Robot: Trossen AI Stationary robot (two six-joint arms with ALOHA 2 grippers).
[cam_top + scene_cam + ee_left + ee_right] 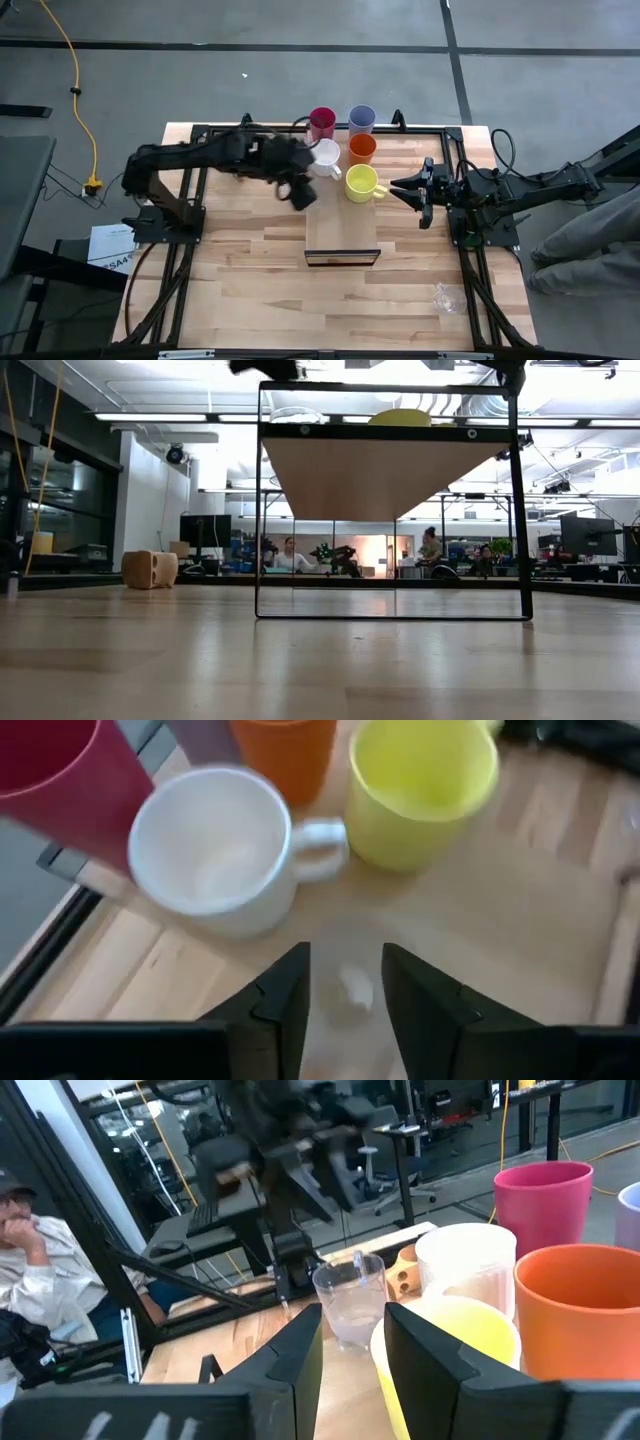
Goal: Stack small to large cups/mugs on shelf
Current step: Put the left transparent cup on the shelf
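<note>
Shelf (341, 225) seen as a pale board on a dark frame at table centre, long axis running from the near edge toward the cup cluster at the far side. Five cups are grouped at its far end: crimson tumbler (322, 122), lavender tumbler (361, 119), orange tumbler (362, 148), white mug (326, 157), yellow mug (362, 183). In the high view the yellow mug appears to sit on the shelf's far end. A clear glass (349, 1298) is noted in the right wrist view, standing beyond the yellow mug from the right arm; in the left wrist view it lies just ahead of the left fingers.

Left gripper (343, 990): positioned over the shelf's far left part, just beside the white mug. Fingers are parted with nothing between them; the glass rests beyond the tips, not gripped.

Right gripper (352, 1342): held just right of the yellow mug, pointed at it across the shelf's short axis. Fingers are parted and empty.

Key relation: the white mug lies ahead of the left gripper and slightly to one side, handle turned toward the yellow mug. The left arm is judged nearer the white mug and glass; the right arm is nearer the yellow mug and orange tumbler.
</note>
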